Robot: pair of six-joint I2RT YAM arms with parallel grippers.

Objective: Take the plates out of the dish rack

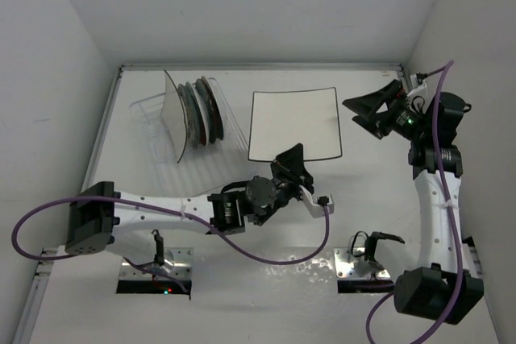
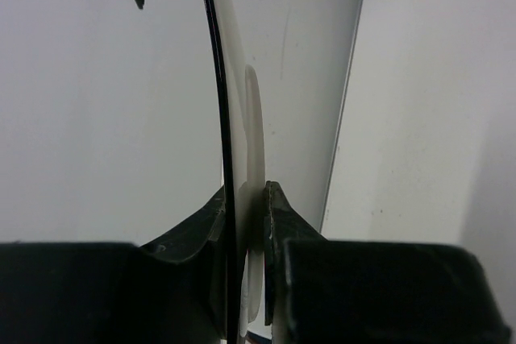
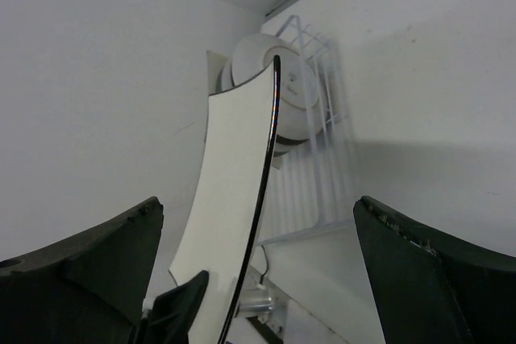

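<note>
A square cream plate (image 1: 294,122) with a dark rim sits about level over the middle of the table. My left gripper (image 1: 292,160) is shut on its near edge. In the left wrist view the plate (image 2: 234,102) runs edge-on between the closed jaws of that gripper (image 2: 246,191). The clear dish rack (image 1: 153,118) stands at the back left and holds a second square cream plate (image 1: 179,118) upright, with round plates (image 1: 205,110) to the right of it. My right gripper (image 1: 372,110) is open and empty, right of the held plate. Its wrist view shows the gripper (image 3: 258,203) facing the plate's edge (image 3: 230,183) and the rack (image 3: 322,175).
White walls enclose the table on the left, back and right. Purple cables trail from both arms. Two metal mounting plates (image 1: 153,267) (image 1: 355,263) lie at the near edge.
</note>
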